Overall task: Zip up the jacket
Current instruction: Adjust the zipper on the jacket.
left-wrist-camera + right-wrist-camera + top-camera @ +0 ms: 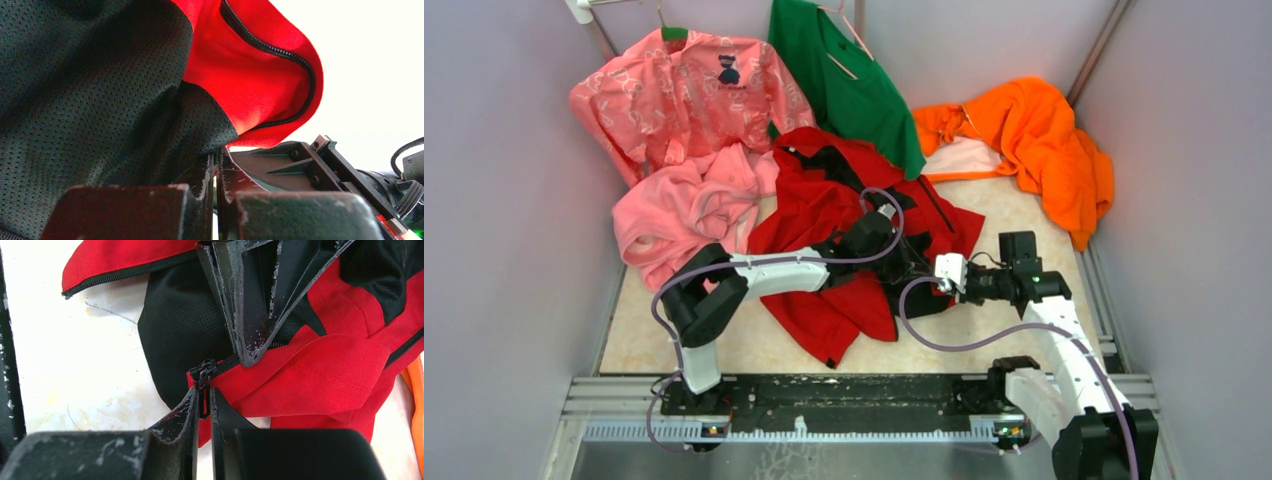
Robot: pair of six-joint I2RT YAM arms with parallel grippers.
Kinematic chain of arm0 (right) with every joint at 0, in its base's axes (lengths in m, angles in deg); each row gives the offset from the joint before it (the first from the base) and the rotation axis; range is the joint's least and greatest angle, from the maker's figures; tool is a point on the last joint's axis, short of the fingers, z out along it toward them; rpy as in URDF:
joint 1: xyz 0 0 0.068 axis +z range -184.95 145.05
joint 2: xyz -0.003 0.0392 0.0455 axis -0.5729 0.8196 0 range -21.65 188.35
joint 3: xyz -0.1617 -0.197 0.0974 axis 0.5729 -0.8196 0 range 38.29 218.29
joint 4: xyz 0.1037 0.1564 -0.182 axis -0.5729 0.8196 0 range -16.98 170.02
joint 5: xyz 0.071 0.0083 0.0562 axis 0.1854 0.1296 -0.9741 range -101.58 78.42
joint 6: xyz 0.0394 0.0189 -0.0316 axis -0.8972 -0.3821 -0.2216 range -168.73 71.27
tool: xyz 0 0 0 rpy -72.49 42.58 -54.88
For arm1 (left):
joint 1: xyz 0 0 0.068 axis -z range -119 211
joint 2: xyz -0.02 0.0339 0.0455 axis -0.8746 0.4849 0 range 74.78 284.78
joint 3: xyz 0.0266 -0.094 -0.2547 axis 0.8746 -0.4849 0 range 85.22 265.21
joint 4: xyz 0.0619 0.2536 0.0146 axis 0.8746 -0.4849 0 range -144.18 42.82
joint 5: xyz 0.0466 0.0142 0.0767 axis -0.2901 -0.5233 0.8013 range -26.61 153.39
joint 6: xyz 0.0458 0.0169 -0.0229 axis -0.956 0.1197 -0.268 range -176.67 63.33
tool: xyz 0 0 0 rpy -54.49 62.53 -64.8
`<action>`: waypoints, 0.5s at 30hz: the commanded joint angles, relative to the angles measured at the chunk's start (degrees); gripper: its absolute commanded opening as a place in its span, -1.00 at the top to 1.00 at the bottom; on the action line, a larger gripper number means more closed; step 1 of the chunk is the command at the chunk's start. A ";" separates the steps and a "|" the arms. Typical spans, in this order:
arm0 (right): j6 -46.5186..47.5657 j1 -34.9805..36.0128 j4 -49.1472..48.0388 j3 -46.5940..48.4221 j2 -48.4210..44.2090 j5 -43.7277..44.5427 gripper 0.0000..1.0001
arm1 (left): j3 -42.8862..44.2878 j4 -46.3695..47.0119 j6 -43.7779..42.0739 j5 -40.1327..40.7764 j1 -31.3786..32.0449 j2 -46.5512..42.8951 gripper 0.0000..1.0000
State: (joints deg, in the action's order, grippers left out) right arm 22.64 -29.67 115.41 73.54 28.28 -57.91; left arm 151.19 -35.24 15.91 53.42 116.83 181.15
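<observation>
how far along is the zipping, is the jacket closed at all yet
Barely begun. Done: both grips are set. In hand: the right end effector is shut on the zipper pull, the left end effector on the jacket beside it. Remaining: the whole run; the front lies open, lining showing, one zipper edge apart.

Laboratory robot cell: plain grey partition walls (504, 200) enclose the bench (754, 350); a metal mounting rail (864, 395) spans its near edge.

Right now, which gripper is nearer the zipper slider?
Right. The right gripper pinches the zipper slider by its pull; the left gripper clamps the jacket just beside it.
</observation>
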 commanded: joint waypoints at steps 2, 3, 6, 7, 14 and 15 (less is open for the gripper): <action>-0.20 0.55 -0.10 1.29 -0.76 -0.53 0.93 | 2.52 0.38 -5.23 -0.21 -0.46 -0.23 1.00; -0.16 0.62 -0.09 1.31 -0.72 -0.60 0.98 | 2.70 0.30 -6.00 -0.45 -0.46 -0.01 1.00; -0.18 0.60 0.01 1.45 -0.61 -0.69 1.00 | 3.74 -0.33 -8.50 -1.15 -0.47 0.79 1.00; -0.18 0.62 0.15 1.60 -0.56 -0.70 1.00 | 4.13 -0.74 -9.50 -1.52 -0.40 1.17 1.00; -0.18 1.56 1.64 2.56 -0.19 -0.09 1.00 | 7.22 -4.11 -19.06 -1.71 0.55 3.28 1.00; -0.75 1.76 1.47 2.69 -0.12 0.60 1.00 | 7.91 -5.26 -20.82 -0.44 0.93 3.55 1.00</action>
State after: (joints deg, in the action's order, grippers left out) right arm 22.60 -29.17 115.85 73.65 28.28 -56.73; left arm 155.52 -37.95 3.41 51.08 117.09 183.03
